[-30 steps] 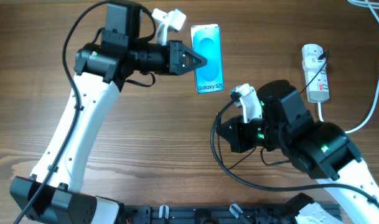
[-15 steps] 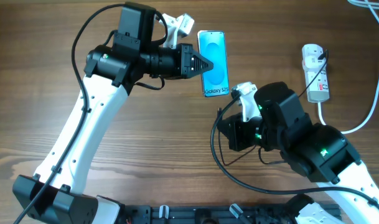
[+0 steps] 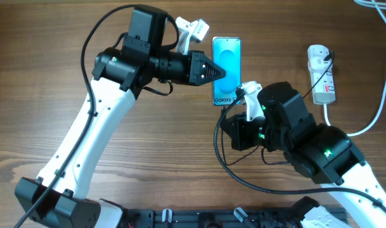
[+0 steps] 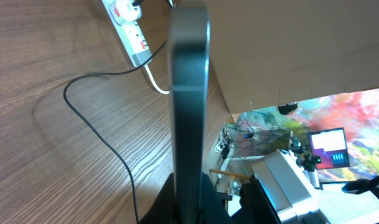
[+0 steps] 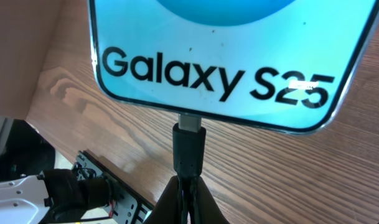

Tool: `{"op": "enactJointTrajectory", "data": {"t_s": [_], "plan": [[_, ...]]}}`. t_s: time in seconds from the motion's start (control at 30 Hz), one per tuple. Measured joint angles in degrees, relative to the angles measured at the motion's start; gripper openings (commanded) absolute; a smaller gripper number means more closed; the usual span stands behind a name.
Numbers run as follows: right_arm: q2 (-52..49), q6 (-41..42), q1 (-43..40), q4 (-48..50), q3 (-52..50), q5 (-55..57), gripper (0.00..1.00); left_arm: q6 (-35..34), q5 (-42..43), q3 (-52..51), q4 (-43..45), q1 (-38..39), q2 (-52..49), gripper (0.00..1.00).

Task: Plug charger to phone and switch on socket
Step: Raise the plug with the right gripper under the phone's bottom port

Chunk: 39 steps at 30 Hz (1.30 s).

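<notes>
- The phone (image 3: 227, 63): slim, with its cyan screen facing up and "Galaxy S25" at its near end. It is clamped in the left pincer (image 3: 222, 71), toward the far edge of the desk (image 3: 148, 145).
- The charger (image 5: 189, 144): thin black cable. Its small dark tip, pinched by the right pincer (image 5: 187, 186), meets the port in the phone's near edge.
- The socket (image 3: 322, 76): white strip with red marks, lying flat near the far right corner with a black plug in it.

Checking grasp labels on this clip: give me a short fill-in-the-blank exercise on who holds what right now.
The phone is clamped in the ___ arm's jaws.
Its screen text reads Galaxy ___.
The charger has its plug tip held at the phone's edge, under that text, by the ___ arm's jaws.
The socket has a thick ___ cord.
Missing words: left; S25; right; white.
</notes>
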<state>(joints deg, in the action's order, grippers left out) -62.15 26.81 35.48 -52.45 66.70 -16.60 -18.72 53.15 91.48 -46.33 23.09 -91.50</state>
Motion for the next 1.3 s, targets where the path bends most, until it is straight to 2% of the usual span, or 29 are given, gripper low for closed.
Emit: {"op": "enactJointTrajectory", "data": {"t_s": [1.3], "plan": [[0.0, 1.7, 0.0, 0.7, 0.0, 2.0, 0.04, 0.7, -0.8, 0.0, 0.0, 0.0, 0.0, 0.04]]}}
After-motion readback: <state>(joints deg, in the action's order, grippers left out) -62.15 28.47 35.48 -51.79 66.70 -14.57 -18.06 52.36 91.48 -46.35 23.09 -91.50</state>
